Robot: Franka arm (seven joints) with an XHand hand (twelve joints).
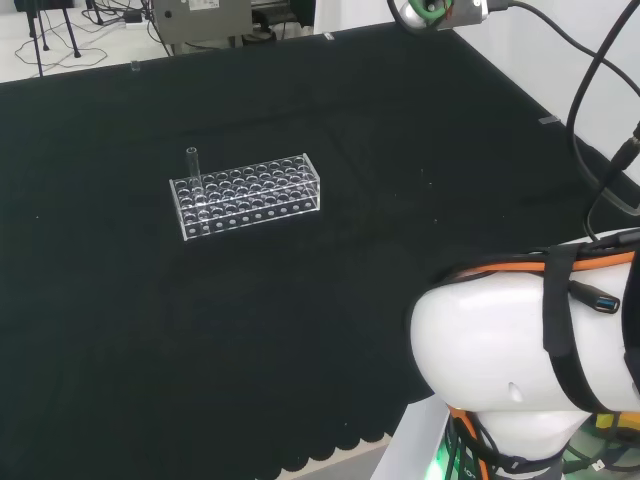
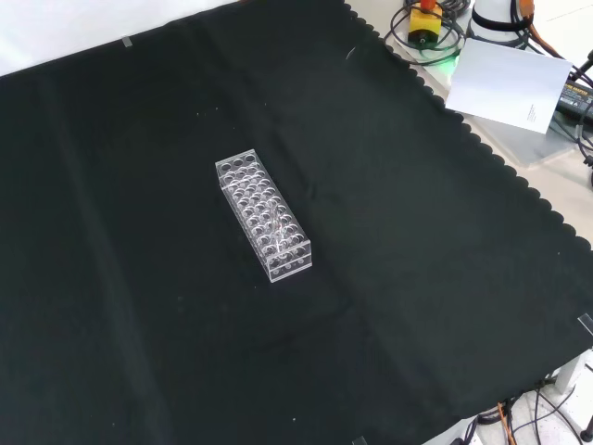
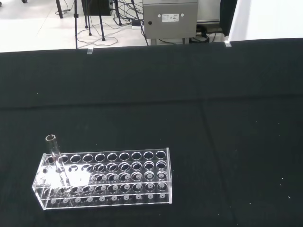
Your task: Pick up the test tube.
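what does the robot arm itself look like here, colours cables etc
In the head view the arm's link is a big, rounded, glossy white shell. An orange band and black straps wrap over its top, holding a black cable with a blue-tipped plug. More black cables loop up above it. Orange trim and a green glow show at its base.

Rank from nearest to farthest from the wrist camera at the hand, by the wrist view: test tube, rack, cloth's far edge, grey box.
1. Rack and test tube at its end: too close to call.
2. Cloth's far edge, beyond them.
3. Grey box, past the bench.
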